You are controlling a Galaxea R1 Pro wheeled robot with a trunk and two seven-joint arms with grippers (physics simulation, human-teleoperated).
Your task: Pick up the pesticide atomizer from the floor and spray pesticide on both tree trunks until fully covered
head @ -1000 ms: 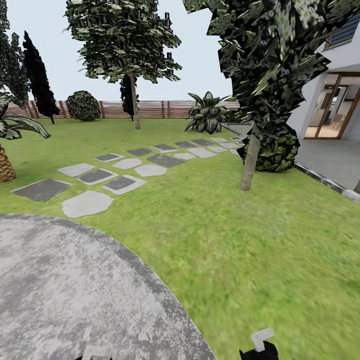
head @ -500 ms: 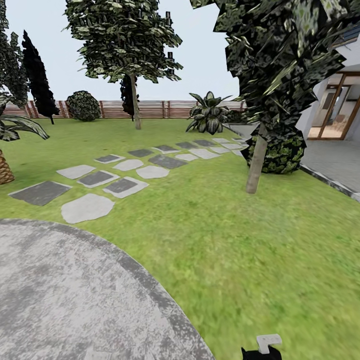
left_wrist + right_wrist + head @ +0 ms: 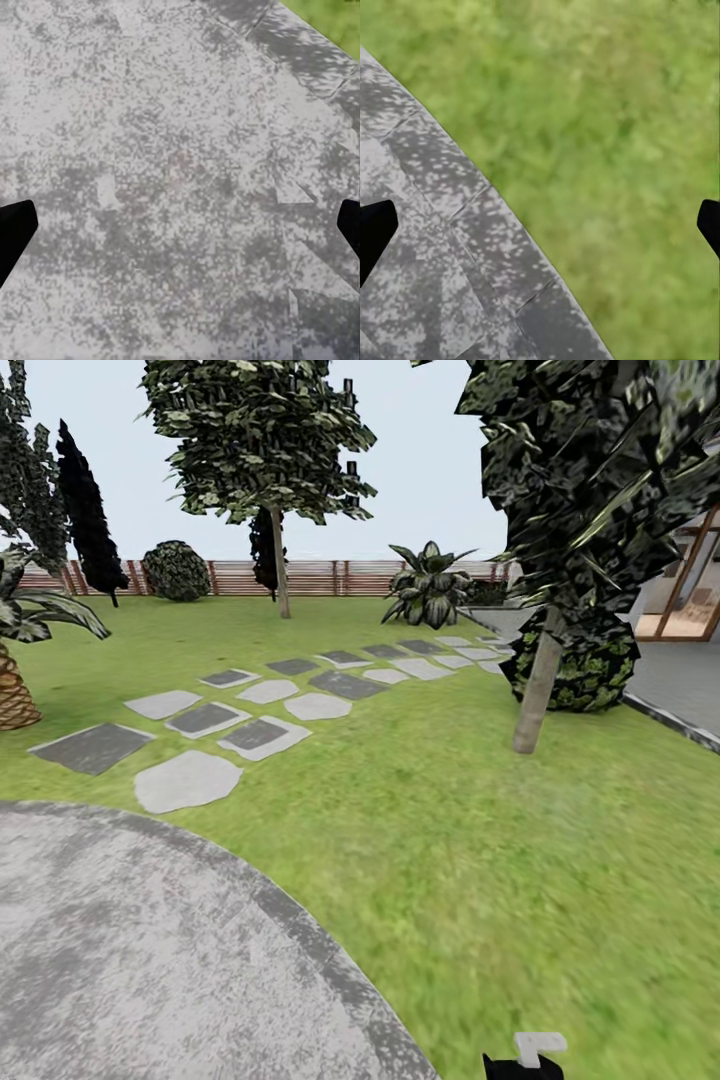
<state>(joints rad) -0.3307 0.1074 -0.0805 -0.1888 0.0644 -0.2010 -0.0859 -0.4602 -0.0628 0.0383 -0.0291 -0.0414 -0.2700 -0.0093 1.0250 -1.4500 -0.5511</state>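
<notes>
Both tools (image 3: 180, 225) (image 3: 540, 225) wide open, empty

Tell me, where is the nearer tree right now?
In the head view the nearer tree rises from the lawn at right, beside a round bush, just past the stepping stones.

Two upright pale-trunked trees: near tree (image 3: 540, 685) right, far tree (image 3: 280, 560) by the fence

Even, bright daylight under a pale sky (image 3: 430, 450); no glare, no cast shadows visible on the lawn (image 3: 480, 860). Near grass is smeared and soft; foliage is jagged. Both wrist views render the ground blurred and blotchy
</notes>
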